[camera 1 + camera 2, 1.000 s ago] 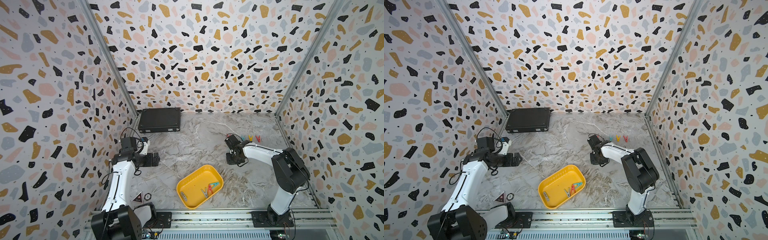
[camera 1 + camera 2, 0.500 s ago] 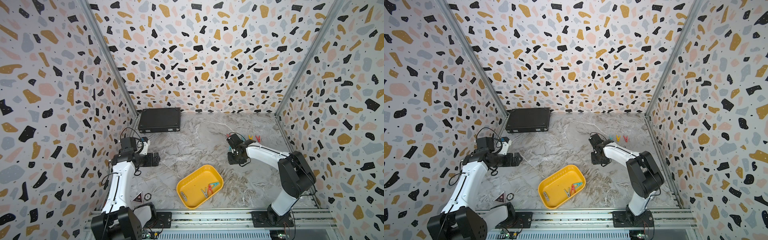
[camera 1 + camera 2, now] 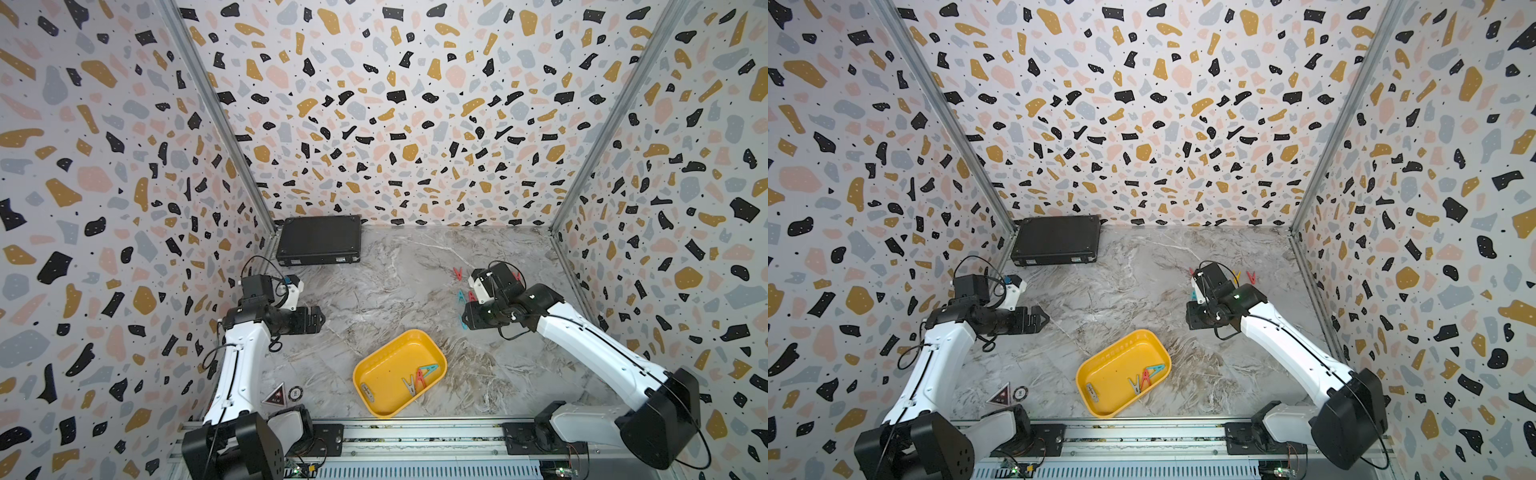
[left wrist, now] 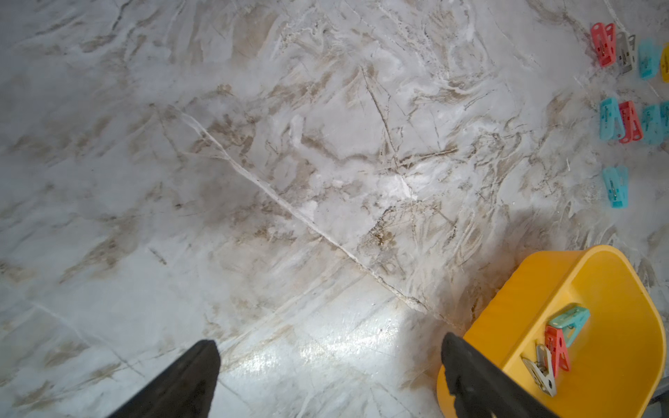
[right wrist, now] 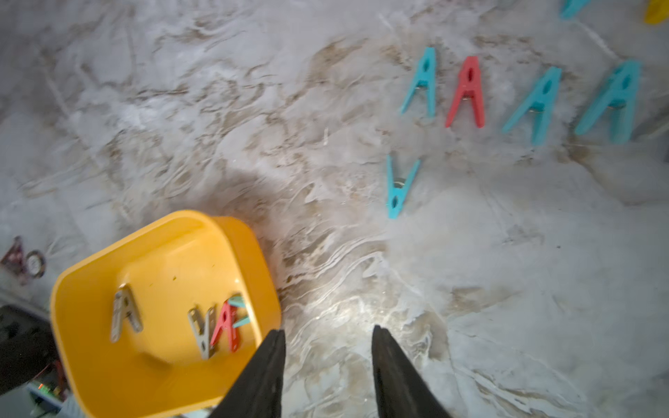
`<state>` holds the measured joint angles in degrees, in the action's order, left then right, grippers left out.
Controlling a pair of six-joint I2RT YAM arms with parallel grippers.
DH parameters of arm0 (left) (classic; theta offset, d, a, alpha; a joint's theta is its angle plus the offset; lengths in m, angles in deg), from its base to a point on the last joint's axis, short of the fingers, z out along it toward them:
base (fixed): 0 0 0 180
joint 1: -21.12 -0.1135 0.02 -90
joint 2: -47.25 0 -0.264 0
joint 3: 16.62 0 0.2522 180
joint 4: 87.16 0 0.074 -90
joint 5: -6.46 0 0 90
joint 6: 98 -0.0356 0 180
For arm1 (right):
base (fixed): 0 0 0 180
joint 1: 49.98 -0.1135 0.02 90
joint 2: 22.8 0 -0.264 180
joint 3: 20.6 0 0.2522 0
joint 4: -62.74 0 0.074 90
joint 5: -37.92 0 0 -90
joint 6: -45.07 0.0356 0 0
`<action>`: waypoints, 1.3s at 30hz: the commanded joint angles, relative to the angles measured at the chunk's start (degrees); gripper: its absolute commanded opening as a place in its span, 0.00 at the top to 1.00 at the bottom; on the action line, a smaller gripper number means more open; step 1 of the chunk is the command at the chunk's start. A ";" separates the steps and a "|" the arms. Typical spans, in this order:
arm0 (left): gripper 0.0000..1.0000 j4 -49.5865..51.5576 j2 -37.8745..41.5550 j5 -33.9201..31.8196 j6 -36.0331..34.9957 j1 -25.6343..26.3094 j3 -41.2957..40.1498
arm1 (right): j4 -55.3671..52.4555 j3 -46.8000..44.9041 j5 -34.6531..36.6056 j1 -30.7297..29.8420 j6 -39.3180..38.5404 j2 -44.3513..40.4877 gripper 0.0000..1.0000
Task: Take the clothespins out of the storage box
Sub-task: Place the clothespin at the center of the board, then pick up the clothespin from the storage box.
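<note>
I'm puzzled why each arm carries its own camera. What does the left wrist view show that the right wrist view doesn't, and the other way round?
Only the left wrist view: the far row's red clothespin and grey clothespin on the table, plus the open left gripper.

Only the right wrist view: a lone grey clothespin lying apart in the storage box, two stickers, and the open right gripper.

Both: the yellow box, the clustered clothespins inside it, and the single teal clothespin outside.
</note>
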<state>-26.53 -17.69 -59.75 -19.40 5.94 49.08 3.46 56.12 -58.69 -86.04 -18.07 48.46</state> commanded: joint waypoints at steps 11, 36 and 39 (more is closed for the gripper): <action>0.00 12.07 -6.41 6.57 -15.91 8.65 9.63 | 4.56 -6.66 -8.49 -6.83 0.29 -7.02 0.57; 0.00 -0.48 -12.44 -0.11 -4.68 12.46 2.35 | 0.91 10.71 2.65 -25.36 -8.76 26.43 0.56; 0.00 -1.32 -11.79 -1.32 -4.57 12.46 1.30 | 1.37 10.83 2.05 -25.34 -10.35 27.94 0.55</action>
<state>-26.42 -30.39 -59.36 -24.74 18.38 51.23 7.35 65.12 -57.97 -111.30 -26.12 76.57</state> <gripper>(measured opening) 0.997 0.449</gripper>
